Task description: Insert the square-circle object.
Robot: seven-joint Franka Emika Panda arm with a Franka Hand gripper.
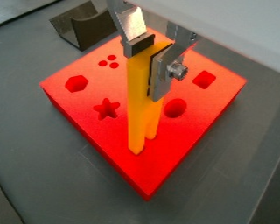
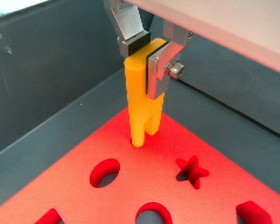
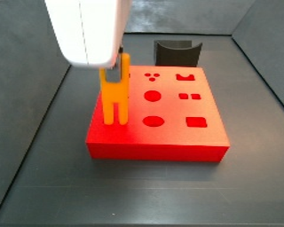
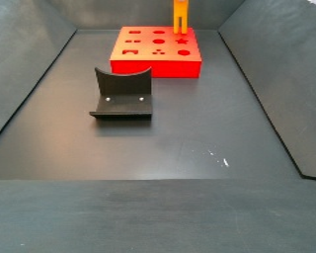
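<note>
Orange-yellow and upright, the square-circle object (image 1: 140, 101) hangs from the gripper (image 1: 154, 54), whose silver fingers (image 1: 136, 33) are clamped on its upper end, one plate on each side. In both wrist views the bar points straight down at the red block (image 1: 95, 92), and its forked lower end (image 2: 140, 131) sits just over, or perhaps touching, the block's top face; the views do not settle which.

In a side view the white arm housing (image 3: 88, 28) comes down vertically from above, and the bar (image 3: 114, 89) stands over the block's (image 3: 156, 142) near-left area, at about nine o'clock from the round hole (image 3: 154, 121). The prongs reach down to the red surface there, hiding the cut-outs that match them. A square hole (image 3: 195, 122) lies at three o'clock from the round one, and further shapes sit in the row behind.

A wrist view shows a hexagon hole (image 1: 76, 83), a star hole (image 1: 106, 108), a round hole (image 1: 175, 108) and a square hole (image 1: 205, 80) spread around the bar.

The dark fixture (image 4: 122, 95) stands on the grey worktop (image 4: 188, 148), well apart from the block (image 4: 157, 54), at roughly seven o'clock from it in that side view, where only the bar's lower part (image 4: 181, 18) shows at the block's far right corner.
</note>
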